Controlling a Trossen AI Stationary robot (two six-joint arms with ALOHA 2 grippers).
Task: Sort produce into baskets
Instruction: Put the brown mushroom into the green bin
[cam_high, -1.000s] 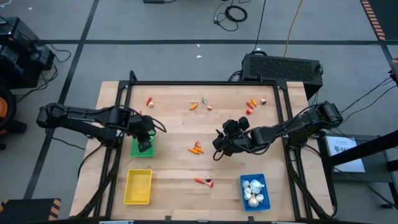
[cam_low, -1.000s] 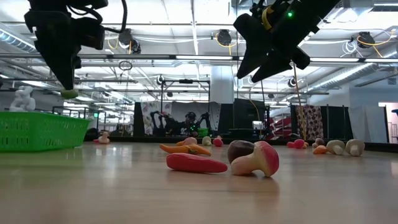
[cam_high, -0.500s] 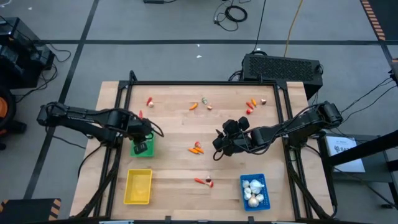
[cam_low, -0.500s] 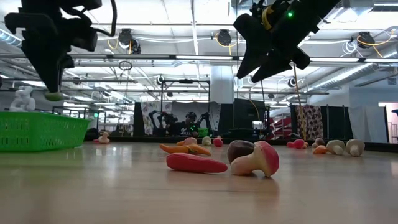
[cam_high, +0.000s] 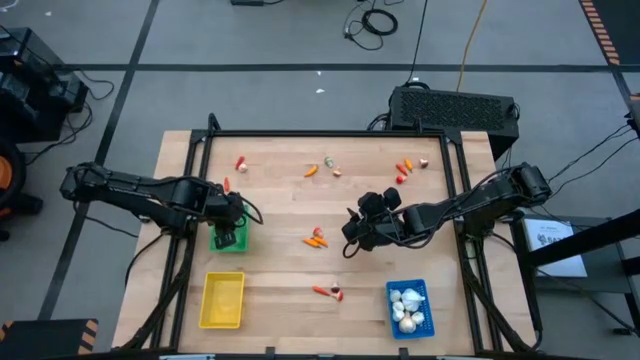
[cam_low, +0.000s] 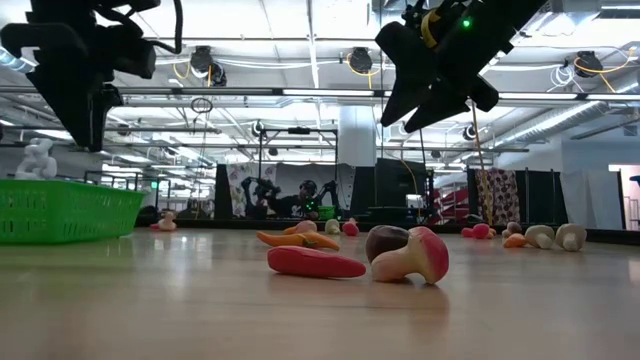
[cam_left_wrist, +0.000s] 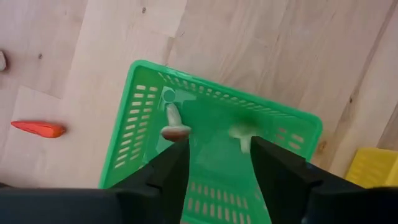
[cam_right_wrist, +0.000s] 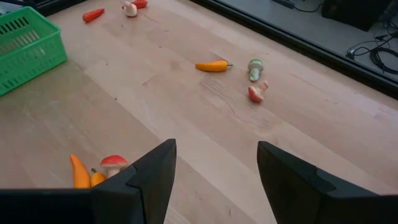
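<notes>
Left gripper (cam_left_wrist: 214, 165): over the green basket (cam_high: 229, 238) at the desk's 9 o'clock side; fingers (cam_left_wrist: 171, 171) parted, empty; two green-tinted mushroom pieces (cam_left_wrist: 174, 127) lie in the basket under them.
Right gripper (cam_high: 357, 235): hovering above the desk (cam_high: 280, 205) just right of centre, fingers (cam_right_wrist: 155, 174) partly open, empty.
Yellow basket (cam_high: 222, 300): at 7 o'clock, no produce seen in it.
Blue basket (cam_high: 408, 306): at 5 o'clock, holding white garlic bulbs (cam_high: 406, 304).
Loose produce: orange carrot pieces with a red-capped mushroom (cam_high: 316, 238) at centre, just left of the right gripper; a red piece beside a mushroom (cam_high: 328, 292) at 6 o'clock; an orange pepper (cam_right_wrist: 212, 66) and small bits near 12 o'clock; red and orange bits (cam_high: 404, 170) at 1 o'clock; a red piece (cam_high: 241, 163) at 11 o'clock.
In the way: nothing between either gripper and the nearest pieces.
Around: black frame rails (cam_high: 330, 134) edge the desk; a dark box (cam_high: 455, 108) sits behind it.
</notes>
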